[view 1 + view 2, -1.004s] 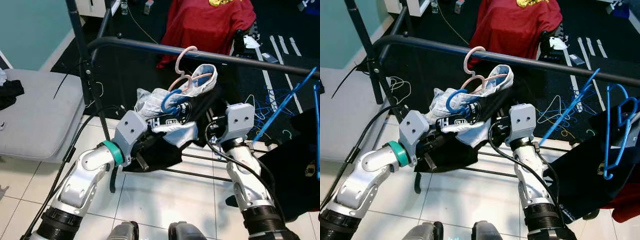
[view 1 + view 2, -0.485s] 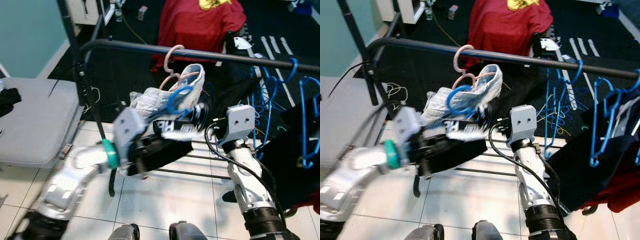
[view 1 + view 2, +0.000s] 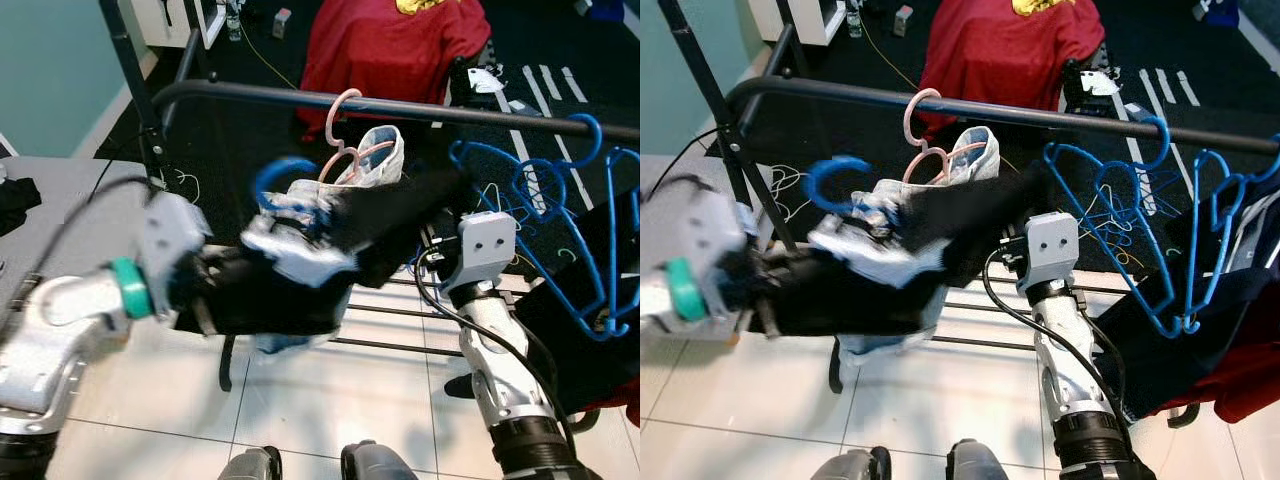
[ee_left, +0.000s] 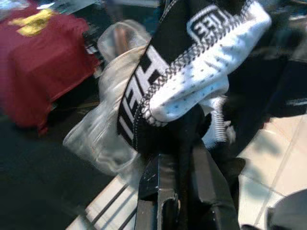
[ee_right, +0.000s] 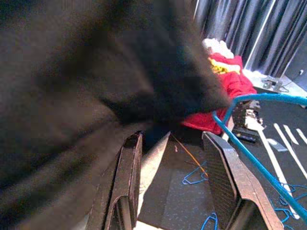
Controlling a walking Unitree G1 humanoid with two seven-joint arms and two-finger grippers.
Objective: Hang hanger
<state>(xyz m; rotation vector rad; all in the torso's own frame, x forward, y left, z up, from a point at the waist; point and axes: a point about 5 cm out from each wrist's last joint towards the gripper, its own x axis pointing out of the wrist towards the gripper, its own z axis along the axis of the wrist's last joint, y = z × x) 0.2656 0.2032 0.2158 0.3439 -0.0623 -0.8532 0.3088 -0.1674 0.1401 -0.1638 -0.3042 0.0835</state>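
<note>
**rackwatcher:** Hanger update: the left gripper [image 4: 175, 191] was clamped on the black-and-white garment [image 3: 300, 262] carried by the blue hanger [image 3: 283, 178], and compared with a second earlier it had pulled the bundle back off toward the rail's left end. The hook was below the black rail [image 3: 400, 105], not over it. The camera shifted too.

**tilefloor:** So not hung?

**rackwatcher:** Nope, I'd say it was lining up a fresh approach. The right gripper [image 5: 175, 182] had its fingers apart, holding nothing, just under the garment's dark edge. The pink hanger [image 3: 345, 135] was already on the rail, with blue hangers [image 3: 530, 190] toward the right end.
</note>
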